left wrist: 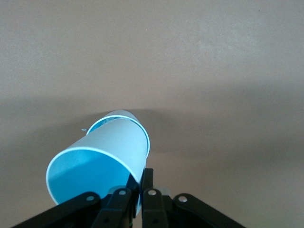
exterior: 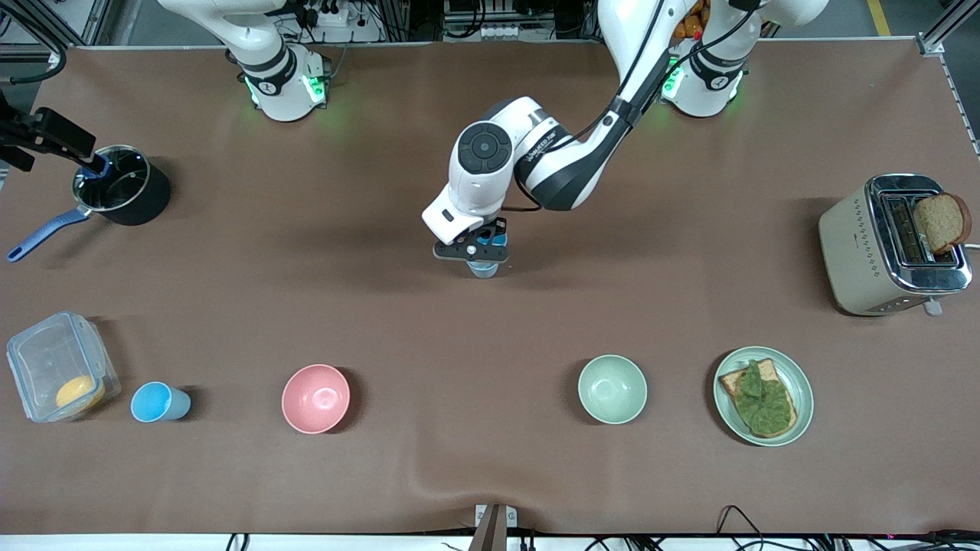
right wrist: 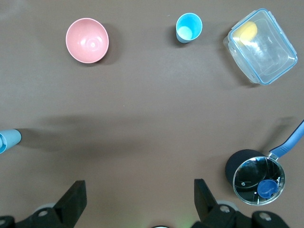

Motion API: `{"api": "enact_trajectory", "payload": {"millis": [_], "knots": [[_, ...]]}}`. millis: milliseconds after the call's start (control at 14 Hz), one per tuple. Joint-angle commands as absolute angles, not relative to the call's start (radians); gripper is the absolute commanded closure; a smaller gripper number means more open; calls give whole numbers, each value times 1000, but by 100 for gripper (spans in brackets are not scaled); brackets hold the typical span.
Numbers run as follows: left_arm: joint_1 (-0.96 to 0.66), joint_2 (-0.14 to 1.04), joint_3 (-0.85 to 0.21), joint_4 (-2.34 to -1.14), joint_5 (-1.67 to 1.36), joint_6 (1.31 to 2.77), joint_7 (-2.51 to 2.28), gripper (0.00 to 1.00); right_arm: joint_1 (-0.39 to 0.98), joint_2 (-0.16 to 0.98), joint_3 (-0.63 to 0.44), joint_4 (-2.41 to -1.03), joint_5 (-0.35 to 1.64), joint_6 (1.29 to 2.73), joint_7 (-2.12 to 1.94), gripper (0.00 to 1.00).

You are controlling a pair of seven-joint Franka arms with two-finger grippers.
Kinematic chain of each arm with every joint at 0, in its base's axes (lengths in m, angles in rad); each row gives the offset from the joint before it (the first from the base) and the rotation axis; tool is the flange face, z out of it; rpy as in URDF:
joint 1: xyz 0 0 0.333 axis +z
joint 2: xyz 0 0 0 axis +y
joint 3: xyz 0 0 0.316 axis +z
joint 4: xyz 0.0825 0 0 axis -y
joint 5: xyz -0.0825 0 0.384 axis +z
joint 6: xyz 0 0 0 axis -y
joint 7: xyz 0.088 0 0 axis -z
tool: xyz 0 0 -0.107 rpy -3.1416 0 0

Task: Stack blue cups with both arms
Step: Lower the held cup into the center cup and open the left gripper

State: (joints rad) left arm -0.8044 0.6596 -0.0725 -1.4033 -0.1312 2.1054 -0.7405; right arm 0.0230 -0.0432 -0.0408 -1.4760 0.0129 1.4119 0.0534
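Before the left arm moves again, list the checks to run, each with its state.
1. Left gripper grips the held cup: ok, its fingers pinch the wall at the rim, over mid-table.
2. Held cup upright: ok, it hangs mouth up in the left wrist view.
3. Held cup clear of the table: ok, its base is off the table.
4. Second cup ready to receive: ok, it stands mouth up between the container and the pink bowl.
5. Right gripper free to help: ok, open and empty, high over the right arm's end of the table.
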Motion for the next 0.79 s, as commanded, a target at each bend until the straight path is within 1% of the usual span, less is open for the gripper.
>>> {"api": "enact_trajectory", "payload": {"millis": [0,143,215,287,358,430,573,717], "knots": [[-819,675,-57,-1384,-124,2111,-747,58,18,-52,-43,-1476,21,1407,40,0],[-818,675,-57,-1384,-123,2111,-744,52,18,-54,-43,-1476,21,1405,40,0],[-818,673,-54,-1384,-121,2111,-742,45,18,-54,-43,-1476,20,1404,40,0],[-818,667,-32,-1384,-123,2111,-739,42,18,-54,-43,-1476,20,1404,40,0],[-818,657,-26,-1385,-121,2109,-739,27,20,-54,-43,-1477,20,1404,40,0],[-815,635,-25,-1391,-117,2108,-736,0,20,-54,-43,-1477,20,1399,40,0],[-801,568,-25,-1423,-97,2082,-733,0,20,-54,-43,-1477,20,1401,40,0],[-740,499,-26,-1440,-95,1989,-730,0,21,-52,-41,-1476,20,1407,41,0]]}}
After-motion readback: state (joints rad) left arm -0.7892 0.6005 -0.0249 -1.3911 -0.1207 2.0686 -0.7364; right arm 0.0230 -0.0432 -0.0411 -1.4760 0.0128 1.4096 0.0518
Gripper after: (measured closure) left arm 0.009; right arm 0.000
